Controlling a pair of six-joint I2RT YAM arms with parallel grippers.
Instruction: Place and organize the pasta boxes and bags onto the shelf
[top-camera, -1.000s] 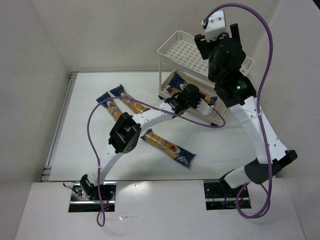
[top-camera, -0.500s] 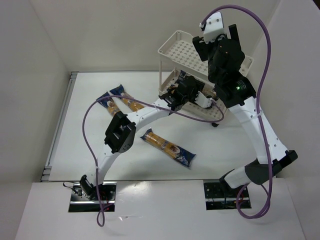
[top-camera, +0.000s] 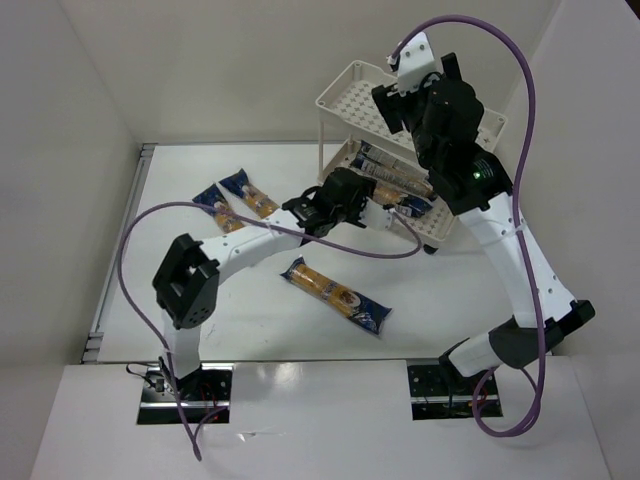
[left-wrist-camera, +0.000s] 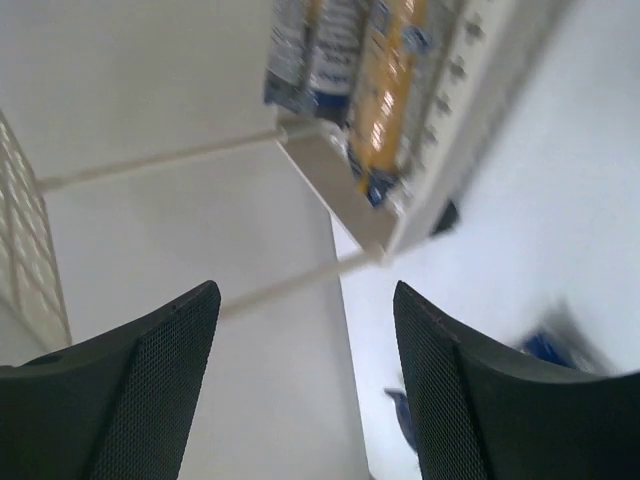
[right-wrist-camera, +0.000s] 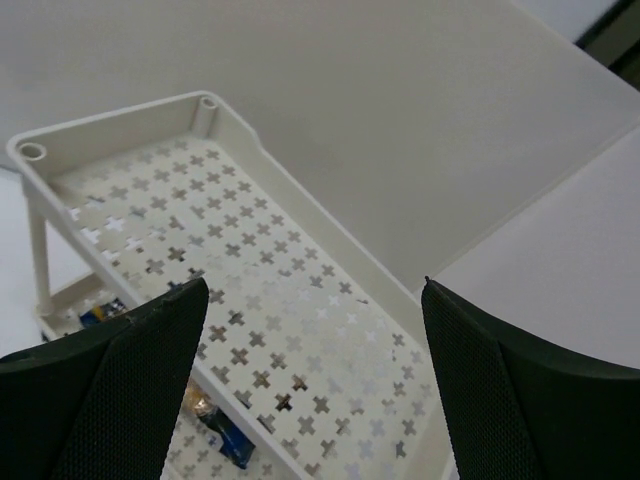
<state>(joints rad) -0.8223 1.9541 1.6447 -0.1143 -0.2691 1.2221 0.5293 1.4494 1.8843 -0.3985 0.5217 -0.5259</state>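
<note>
Left fingers (left-wrist-camera: 130, 400) are spread and empty, right fingers (right-wrist-camera: 100, 400) too, over the shelf (top-camera: 330, 100). Nearest loose packet (top-camera: 335, 295) lies diagonally on the desk (top-camera: 420, 300), on the near side of your left ones.

pasta packets (top-camera: 392, 178) flat on lower tray of cart (top-camera: 362, 105)

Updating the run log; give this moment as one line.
left gripper open, empty | right gripper open above top tray | lower tray: packets | table: three packets
</note>
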